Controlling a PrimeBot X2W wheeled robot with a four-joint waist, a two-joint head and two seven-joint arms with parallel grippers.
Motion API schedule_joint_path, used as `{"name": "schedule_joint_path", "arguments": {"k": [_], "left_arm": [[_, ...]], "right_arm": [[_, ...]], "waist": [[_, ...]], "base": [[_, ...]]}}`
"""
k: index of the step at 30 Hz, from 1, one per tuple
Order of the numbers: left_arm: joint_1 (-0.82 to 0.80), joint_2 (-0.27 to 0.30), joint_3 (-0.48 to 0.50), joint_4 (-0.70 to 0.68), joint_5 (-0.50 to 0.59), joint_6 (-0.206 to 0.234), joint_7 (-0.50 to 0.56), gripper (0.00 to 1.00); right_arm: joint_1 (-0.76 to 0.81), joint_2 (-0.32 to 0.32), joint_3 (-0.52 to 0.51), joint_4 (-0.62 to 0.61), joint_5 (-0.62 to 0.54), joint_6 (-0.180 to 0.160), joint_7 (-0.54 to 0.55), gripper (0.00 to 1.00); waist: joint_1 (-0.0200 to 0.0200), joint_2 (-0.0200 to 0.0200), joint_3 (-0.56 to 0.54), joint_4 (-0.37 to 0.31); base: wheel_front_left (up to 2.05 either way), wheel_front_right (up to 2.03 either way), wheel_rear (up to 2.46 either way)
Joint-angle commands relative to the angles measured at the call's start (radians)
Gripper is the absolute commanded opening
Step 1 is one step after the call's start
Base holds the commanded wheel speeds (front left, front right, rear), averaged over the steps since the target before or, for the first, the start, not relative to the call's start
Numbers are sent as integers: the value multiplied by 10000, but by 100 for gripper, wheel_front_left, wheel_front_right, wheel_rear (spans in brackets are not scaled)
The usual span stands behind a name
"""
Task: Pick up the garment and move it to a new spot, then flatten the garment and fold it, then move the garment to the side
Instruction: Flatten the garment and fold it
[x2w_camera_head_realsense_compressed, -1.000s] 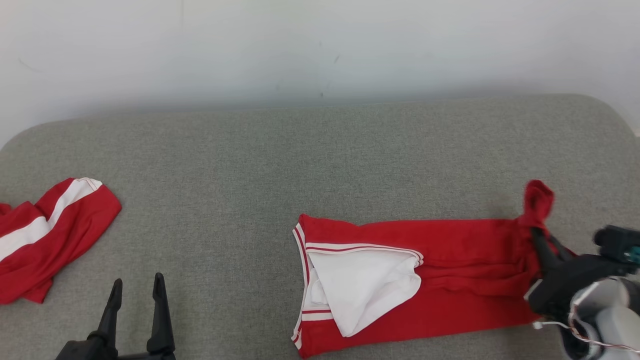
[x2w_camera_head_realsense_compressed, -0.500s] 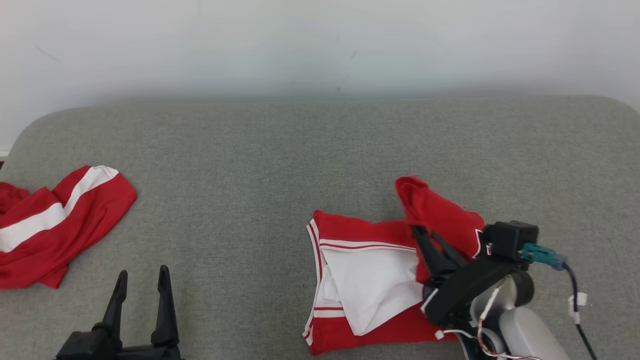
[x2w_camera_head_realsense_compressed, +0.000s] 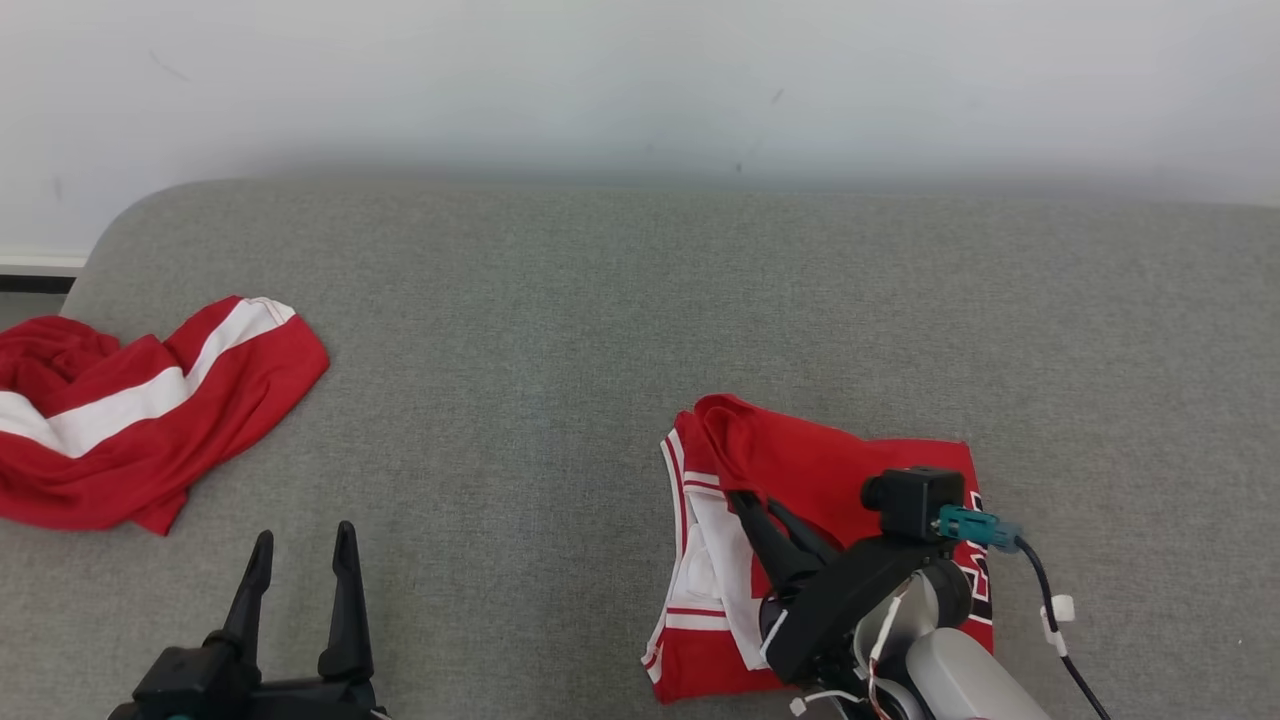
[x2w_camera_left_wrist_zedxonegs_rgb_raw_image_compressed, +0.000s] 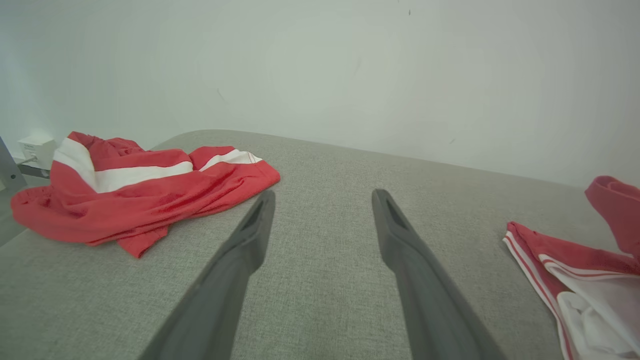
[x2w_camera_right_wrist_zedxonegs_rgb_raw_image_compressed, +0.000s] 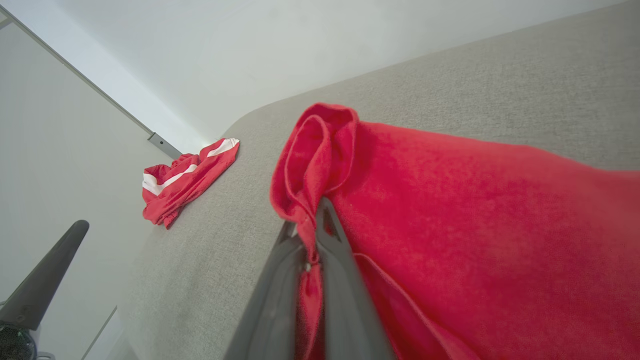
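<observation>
FOLD: right gripper (x2w_camera_head_realsense_compressed: 757, 500), clamped on the garment's (x2w_camera_head_realsense_compressed: 850, 460) red end, has carried it leftward over the rest | WHERE: garment doubled, right of centre on the grey cushion (x2w_camera_head_realsense_compressed: 560, 330) | LEFT: left gripper (x2w_camera_head_realsense_compressed: 303, 537) idle, fingers apart | NEXT: probably lay down and release

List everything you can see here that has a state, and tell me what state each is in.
Red garment with white-trimmed edges and white lining, doubled over on the grey padded surface, one bunched end raised.
Crumpled red garment with a white stripe, lying loose at the surface's left end, untouched.
Left gripper, open and empty.
Right gripper, shut on the red garment's bunched end.
</observation>
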Motion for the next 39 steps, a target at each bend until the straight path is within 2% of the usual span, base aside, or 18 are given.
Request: {"name": "schedule_joint_path", "arguments": {"k": [1,5,6,7,12,19,28,39], "left_arm": [[-138,-31,-11,25,69,-54,-31,100],[-232,-35,-47,115,55,-65,-31,100],[-256,-38,-47,133,55,-65,-31,100],[-278,-40,-54,139,55,-68,-31,100],[-210,-43,21,205,69,-42,-31,100],[28,-41,107,255,101,-52,-31,100],[212,9,184,164,142,-61,-31,100],[417,40,260,-101,171,-54,-31,100]], "right_arm": [[-138,26,105,93,147,-23,-96,0],[-442,19,448,831,197,-23,-399,0],[-548,21,489,991,141,-23,-542,34],[-626,23,533,1131,140,-23,-677,100],[-968,23,587,1654,226,-23,-1306,100],[-1217,-26,122,1604,-156,-23,-2263,100],[-385,-842,-1105,589,-656,-23,-2980,100],[1243,-1641,-2367,-265,-1451,-23,-3142,100]], "waist": [[0,0,33,65],[0,0,68,151],[0,0,68,159],[0,0,63,161],[0,0,-36,37],[0,0,-289,-250],[0,0,-519,-536],[0,0,-626,-650]], "base": [[0,0,0],[0,0,0],[0,0,0],[0,0,0],[0,0,0],[0,0,0],[0,0,0],[0,0,0]]}}
